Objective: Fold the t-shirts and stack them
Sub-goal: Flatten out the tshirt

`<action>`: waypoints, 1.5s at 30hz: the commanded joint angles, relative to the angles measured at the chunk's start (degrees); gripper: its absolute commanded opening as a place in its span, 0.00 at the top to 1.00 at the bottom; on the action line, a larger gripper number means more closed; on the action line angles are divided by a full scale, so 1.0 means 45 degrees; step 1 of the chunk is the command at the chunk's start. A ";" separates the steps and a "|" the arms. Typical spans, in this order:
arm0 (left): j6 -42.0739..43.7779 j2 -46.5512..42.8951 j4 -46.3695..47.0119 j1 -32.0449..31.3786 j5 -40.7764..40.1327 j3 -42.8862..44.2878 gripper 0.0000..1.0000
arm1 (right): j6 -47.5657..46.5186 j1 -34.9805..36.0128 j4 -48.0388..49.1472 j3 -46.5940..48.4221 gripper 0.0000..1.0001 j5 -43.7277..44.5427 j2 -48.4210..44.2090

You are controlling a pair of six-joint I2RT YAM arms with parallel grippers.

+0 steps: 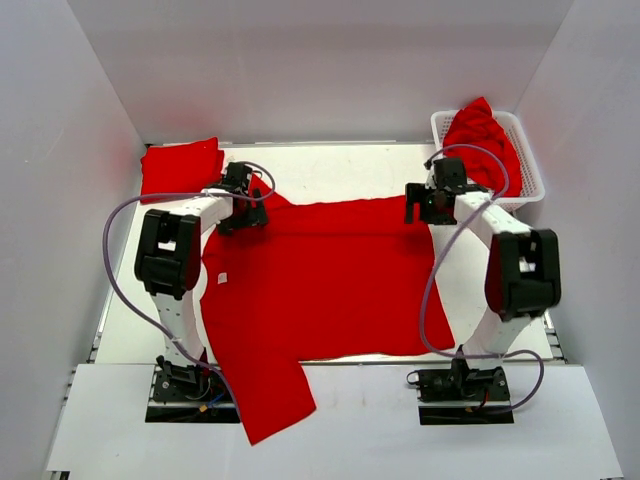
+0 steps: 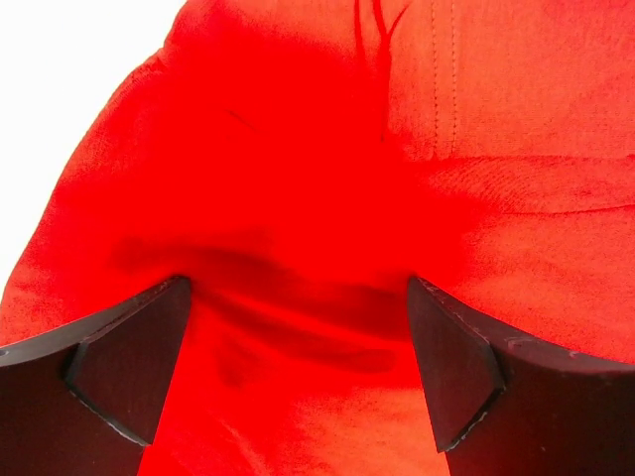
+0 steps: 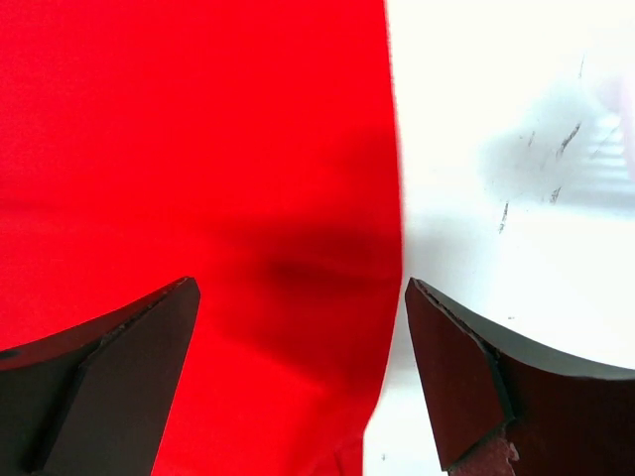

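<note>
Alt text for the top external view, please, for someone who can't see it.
A red t-shirt lies spread mid-table, one part trailing over the near edge, with the left arm and right arm reaching to its far corners. A folded red t-shirt sits far left; a white basket far right holds crumpled red cloth.

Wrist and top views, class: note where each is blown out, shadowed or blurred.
Right wrist: table washed out white, dark shadow on the spread t-shirt. Left wrist: red oversaturated, top-left corner blown white. Top external: even light, sharp.

A red t-shirt (image 1: 330,275) lies spread on the white table (image 1: 340,170).
</note>
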 commanded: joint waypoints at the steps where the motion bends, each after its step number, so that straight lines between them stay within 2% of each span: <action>1: 0.0337 0.0881 0.0036 0.0115 0.0766 0.0228 0.00 | -0.0970 0.0197 0.0828 -0.0621 0.10 -0.1206 -0.1418; 9: 0.0691 0.1194 0.0055 0.0115 0.1489 0.0757 0.00 | -0.0504 0.0764 0.0576 -0.1539 0.10 -0.1950 -0.1304; 17: 0.1295 0.2229 -0.0216 0.0115 0.1900 0.1946 0.00 | 0.0415 0.0960 0.0245 -0.0701 0.10 -0.1189 0.0258; 20: 0.1938 0.3087 -0.0394 0.0115 0.2152 0.3097 0.00 | 0.1020 0.0901 -0.0048 0.0448 0.10 -0.0291 0.1349; 21: 0.2115 0.3399 -0.0607 0.0115 0.2154 0.3990 0.00 | 0.1098 0.0901 -0.0262 0.0665 0.10 0.0388 0.1585; 25: 0.2566 0.5526 -0.2049 0.0115 0.2407 0.7059 0.00 | 0.1255 0.0823 -0.0868 0.2442 0.10 0.0628 0.3708; 26: 0.2779 0.5957 -0.2286 0.0115 0.2408 0.8400 0.00 | 0.1275 0.0784 -0.1005 0.3701 0.10 0.0822 0.4045; 27: 0.2974 0.6850 -0.2520 0.0115 0.2544 0.9090 0.00 | 0.1294 0.0803 -0.1296 0.4120 0.10 0.0882 0.4339; 28: 0.3092 0.7265 -0.2677 0.0115 0.2758 0.9754 0.00 | 0.1295 0.0687 -0.1589 0.5091 0.10 0.1095 0.5328; 30: 0.3229 0.7892 -0.2796 0.0115 0.3032 1.1280 0.00 | 0.1256 0.0589 -0.2059 0.7025 0.10 0.1253 0.5960; 35: 0.3367 0.8266 -0.0730 0.0232 0.4360 1.1540 0.00 | 0.0421 0.0003 -0.2491 1.0116 0.10 0.0630 0.8359; 36: 0.3367 0.8150 -0.0088 0.0232 0.4361 1.1538 0.00 | 0.0280 0.0002 -0.2433 1.1145 0.10 0.0377 0.8500; 38: 0.3367 0.8148 0.0288 0.0232 0.4498 1.1925 0.00 | -0.0283 -0.0075 -0.2159 1.1912 0.10 -0.0051 0.8774; 40: 0.3251 0.8148 0.0446 0.0348 0.4614 1.2433 0.00 | -0.0618 -0.0115 -0.1907 1.2267 0.10 -0.0113 0.8931; 41: 0.3250 0.8148 0.0562 0.0349 0.4615 1.2437 0.00 | -0.1180 -0.0076 -0.1692 1.2230 0.10 -0.0887 0.8796; 45: 0.3250 0.7194 0.0876 0.0350 0.4615 1.2437 0.00 | -0.2296 0.0041 -0.1221 1.1723 0.10 -0.1265 0.7685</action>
